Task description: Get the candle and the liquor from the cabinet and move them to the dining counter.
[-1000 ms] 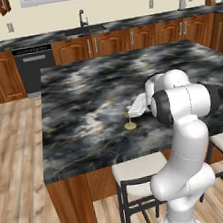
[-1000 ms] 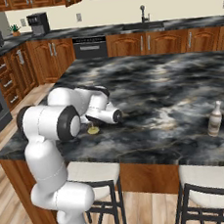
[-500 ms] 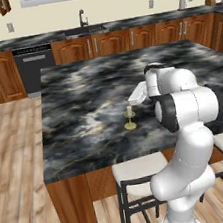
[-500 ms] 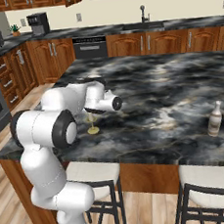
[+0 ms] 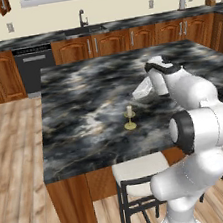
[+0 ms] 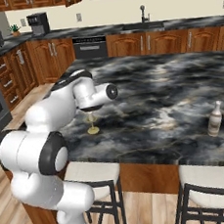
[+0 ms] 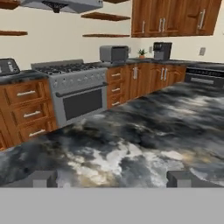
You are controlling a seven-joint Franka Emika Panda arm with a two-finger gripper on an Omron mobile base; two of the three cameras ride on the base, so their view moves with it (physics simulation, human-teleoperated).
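Note:
The candle (image 5: pixel 129 118), a cream stick in an olive-gold holder, stands upright and free on the marbled dining counter (image 5: pixel 82 102); the right base view shows the candle (image 6: pixel 92 125) just below my wrist. My gripper (image 5: pixel 138 93) hovers above and right of it, apart from it. In the hand view the gripper (image 7: pixel 111 179) is open with nothing between its fingertips (image 7: pixel 41 178), looking across the counter top. The liquor (image 6: pixel 214 119) stands upright near the counter's front right edge. Reddish-brown wall cabinet doors (image 7: pixel 175 17) hang above the far worktop.
Two cream-seated stools (image 6: pixel 89 175) stand at the island's near edge beside my base. A range (image 7: pixel 78 94), a toaster (image 7: pixel 113 53) and a coffee machine (image 7: pixel 162 50) line the far wall. A sink faucet (image 5: pixel 83 17) and dishwasher (image 5: pixel 35 69) are behind the island.
My hand has risen and drawn back to the right, away from the candle, which stays standing on the counter. The jaws have stayed open.

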